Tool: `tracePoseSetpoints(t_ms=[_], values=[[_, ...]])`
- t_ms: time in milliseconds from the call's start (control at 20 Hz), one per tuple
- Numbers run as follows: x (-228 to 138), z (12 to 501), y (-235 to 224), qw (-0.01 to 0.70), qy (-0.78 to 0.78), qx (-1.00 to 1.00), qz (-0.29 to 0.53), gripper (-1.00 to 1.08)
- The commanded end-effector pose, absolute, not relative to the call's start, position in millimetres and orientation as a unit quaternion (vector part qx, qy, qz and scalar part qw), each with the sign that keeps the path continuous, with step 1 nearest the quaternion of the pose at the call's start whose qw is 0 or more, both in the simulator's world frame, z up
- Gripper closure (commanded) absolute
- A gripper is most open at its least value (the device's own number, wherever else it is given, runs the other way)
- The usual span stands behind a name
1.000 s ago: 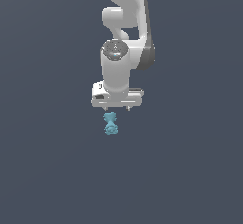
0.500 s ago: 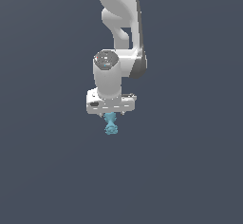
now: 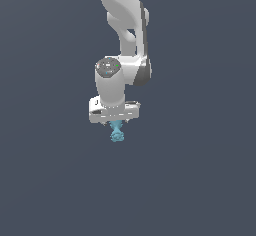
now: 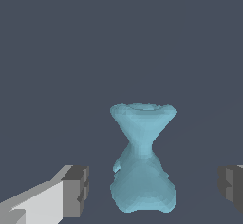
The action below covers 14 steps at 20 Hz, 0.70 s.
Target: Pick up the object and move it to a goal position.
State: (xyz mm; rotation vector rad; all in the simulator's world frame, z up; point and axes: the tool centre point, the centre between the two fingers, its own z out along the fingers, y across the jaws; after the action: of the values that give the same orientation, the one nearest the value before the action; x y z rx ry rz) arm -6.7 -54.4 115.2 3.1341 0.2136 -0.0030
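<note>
The white tool (image 3: pixel 114 122) hangs directly over the small teal object (image 3: pixel 117 132), its fingers spread apart on either side and not touching it. In the wrist view the object (image 4: pixel 142 159) lies on its side between the two grey fingertips (image 4: pixel 76 191), with clear gaps on both sides. It rests on the plain dark worktop (image 3: pixel 200 180).
</note>
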Motion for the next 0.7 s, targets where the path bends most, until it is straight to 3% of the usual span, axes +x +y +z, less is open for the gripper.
tracePoseSetpoints(t_ms=[0,650], values=[[-7,112,-54,0.000,0.068,0.998,-0.001,-0.92],[-7,65,-55,0.000,0.070,0.998,0.000,-0.92]])
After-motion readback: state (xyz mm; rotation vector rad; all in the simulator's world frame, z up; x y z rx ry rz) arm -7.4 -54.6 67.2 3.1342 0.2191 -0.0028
